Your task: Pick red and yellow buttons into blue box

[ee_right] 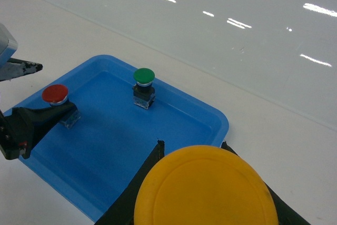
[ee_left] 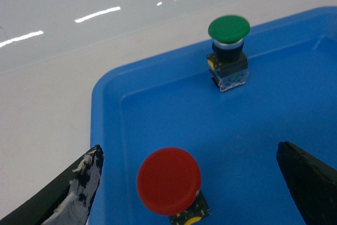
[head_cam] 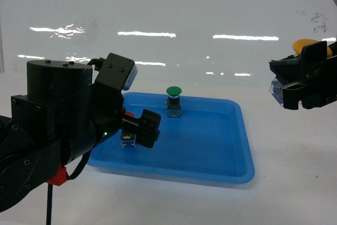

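The red-capped push-button on its black body (ee_left: 169, 182) stands inside the shallow blue plastic box (ee_left: 158, 77), between the left gripper's (ee_left: 192, 183) spread jaws; the right gripper (head_cam: 295, 85), raised beside the box, is clamped on the yellow-capped push-button (ee_right: 205, 188); released there, it would likely land on the white bench (head_cam: 284, 183).

Left arm: reaches in from the lower left of the head view, bulky black wrist angled down and to the right.
Left gripper (head_cam: 138, 130): low, fingers (ee_left: 79, 191) spread wide apart, nothing between them touching either one.
Right arm: enters from the right edge of the head view, held high and roughly level.
Right gripper (head_cam: 287, 85): raised, pointing left, fingers (ee_right: 138, 193) closed on the yellow button (ee_right: 205, 188), its cap showing above them.
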